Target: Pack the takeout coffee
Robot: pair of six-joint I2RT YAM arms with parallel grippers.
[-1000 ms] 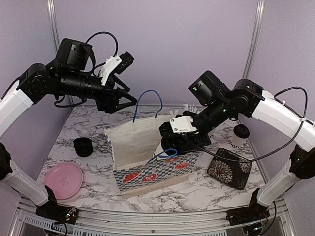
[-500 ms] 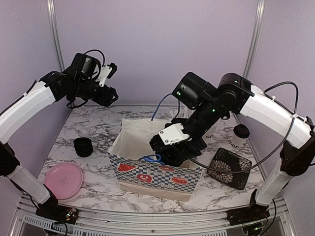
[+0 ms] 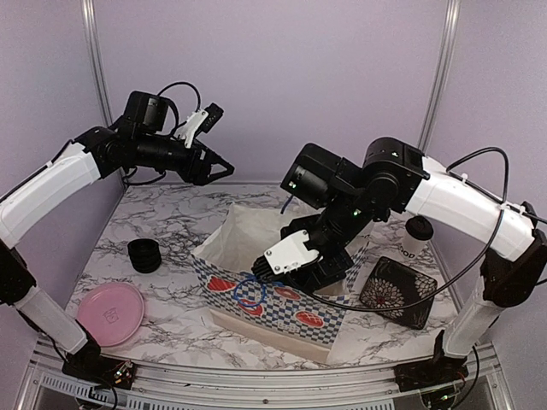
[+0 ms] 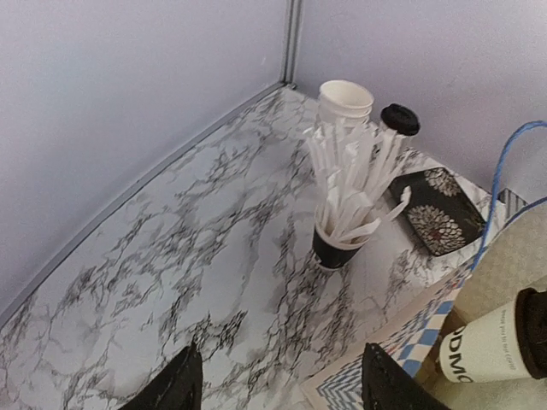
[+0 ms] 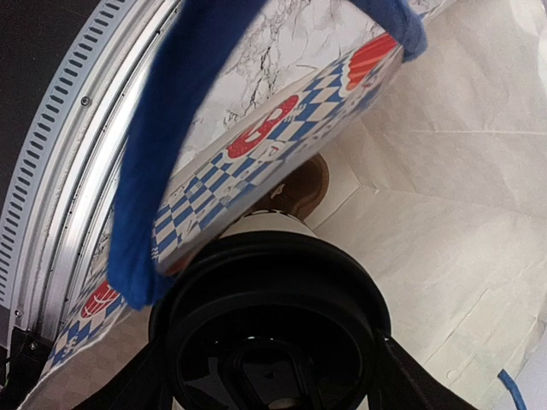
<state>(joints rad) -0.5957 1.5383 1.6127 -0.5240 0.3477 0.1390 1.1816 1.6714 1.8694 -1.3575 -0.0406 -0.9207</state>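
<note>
My right gripper (image 3: 299, 273) reaches down into the blue-chequered paper bag (image 3: 273, 309) and is shut on a takeout coffee cup. The right wrist view is filled by that cup's black lid (image 5: 269, 320), with a finger on each side of it. Under the cup a bit of the brown carrier (image 5: 306, 184) shows on the bag floor. The left wrist view catches the same cup's white lettered side (image 4: 487, 346). Another lidded coffee cup (image 3: 416, 237) stands at the far right. Raised at the back left, my left gripper (image 3: 220, 171) is open with nothing in it.
A black cup of white straws (image 4: 342, 205) and a stack of lidless white cups (image 4: 345, 101) stand at the back. A black flowered pouch (image 3: 397, 293) lies right of the bag. Black rings (image 3: 144, 254) and a pink plate (image 3: 109, 312) sit at the left. A blue bag handle (image 5: 171, 145) hangs beside the lid.
The bag has swung round and leaned to the right, and its back handle has dropped. My right gripper went lower into it with the cup. The left arm drew back, then reached right again.
</note>
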